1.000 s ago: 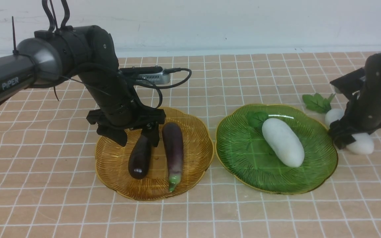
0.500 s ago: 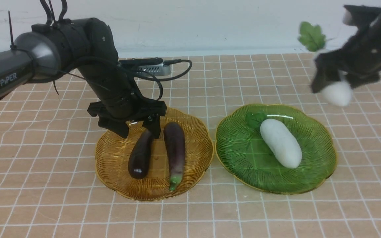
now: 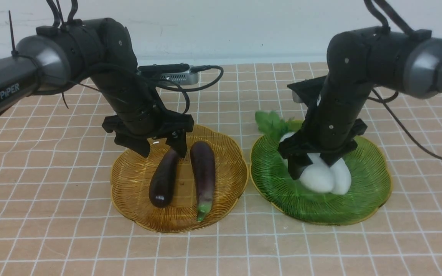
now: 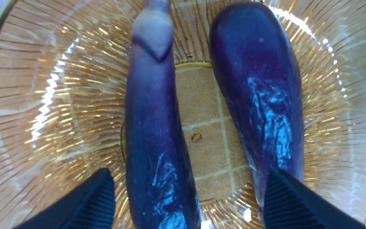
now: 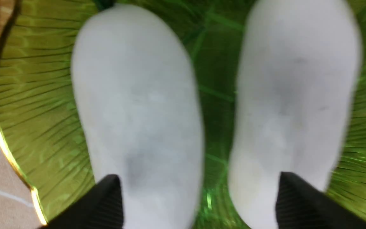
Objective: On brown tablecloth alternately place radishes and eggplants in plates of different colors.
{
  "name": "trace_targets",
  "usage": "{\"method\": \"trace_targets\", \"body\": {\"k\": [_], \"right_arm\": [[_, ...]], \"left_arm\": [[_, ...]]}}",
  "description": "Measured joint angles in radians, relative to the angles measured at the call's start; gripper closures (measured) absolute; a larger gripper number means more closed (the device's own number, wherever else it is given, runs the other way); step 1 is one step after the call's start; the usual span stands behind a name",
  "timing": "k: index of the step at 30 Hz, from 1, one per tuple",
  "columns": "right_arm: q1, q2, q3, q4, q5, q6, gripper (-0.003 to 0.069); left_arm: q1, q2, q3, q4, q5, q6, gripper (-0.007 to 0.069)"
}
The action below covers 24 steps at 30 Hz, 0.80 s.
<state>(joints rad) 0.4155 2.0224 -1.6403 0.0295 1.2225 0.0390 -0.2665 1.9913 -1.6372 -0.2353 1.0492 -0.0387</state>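
The amber plate (image 3: pixel 228 180) holds two eggplants side by side: a darker one (image 3: pixel 162 180) and one with a green stem tip (image 3: pixel 203 172). My left gripper (image 3: pixel 161 147) hovers open just above their back ends. In the left wrist view both eggplants (image 4: pixel 157 127) (image 4: pixel 259 95) lie between its spread fingers (image 4: pixel 87 203). The green plate (image 3: pixel 370 191) holds two white radishes (image 3: pixel 315 180) (image 3: pixel 343 178) side by side, with leaves (image 3: pixel 272 122) over the back rim. My right gripper (image 3: pixel 312 168) is low over them, jaws wide, gripping neither radish (image 5: pixel 138 105) (image 5: pixel 294 95).
Both plates sit on the brown checked tablecloth (image 3: pixel 221 245), which covers the whole table. A white wall (image 3: pixel 244 27) runs along the back. Both arms lean over the plates, and cables (image 3: pixel 409 134) trail from them.
My right arm lifted the second radish off the cloth at the right, carried it over, and now it lies in the green plate beside the first. My left gripper stayed open and rose slightly.
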Motion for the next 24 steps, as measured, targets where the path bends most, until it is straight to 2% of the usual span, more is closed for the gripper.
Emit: {"method": "trace_targets", "body": {"k": [2,5,6,7,8,10,12,19,21,24], "right_arm": [[0.0,-0.017,0.0,-0.009,0.001,0.0,0.0125],[-0.001,-0.089,0.019,-0.029,0.001,-0.006,0.0293],[-0.001,-0.123,0.033,-0.042,0.001,-0.009,0.0373],[-0.001,-0.153,0.046,-0.049,0.001,-0.014,0.0406],[-0.001,-0.209,0.072,-0.062,0.001,-0.019,0.0489],[-0.001,-0.287,0.11,-0.081,0.002,-0.02,0.0582],[-0.001,-0.406,0.17,-0.096,0.003,-0.019,0.0635],[-0.004,-0.856,0.45,-0.105,-0.028,0.018,0.0672],[-0.004,-1.013,0.583,-0.1,-0.157,0.025,0.0673],[-0.006,-1.227,0.797,-0.076,-0.459,0.027,0.0673]], "left_arm": [[0.0,0.0,0.0,0.0,0.0,0.0,0.005],[0.0,0.0,0.0,0.0,0.0,0.0,0.005],[0.0,0.0,0.0,0.0,0.0,0.0,0.005],[0.0,0.0,0.0,0.0,0.0,0.0,0.005],[0.0,0.0,0.0,0.0,0.001,0.0,0.005],[0.0,0.0,0.0,0.0,0.005,0.0,0.005],[0.0,0.0,0.0,0.0,0.008,0.0,0.005],[0.0,0.0,0.0,-0.001,0.011,0.0,0.0052],[0.0,0.0,0.0,-0.001,0.011,0.0,0.006],[0.0,0.0,0.0,-0.001,0.011,0.0,0.0094]]}}
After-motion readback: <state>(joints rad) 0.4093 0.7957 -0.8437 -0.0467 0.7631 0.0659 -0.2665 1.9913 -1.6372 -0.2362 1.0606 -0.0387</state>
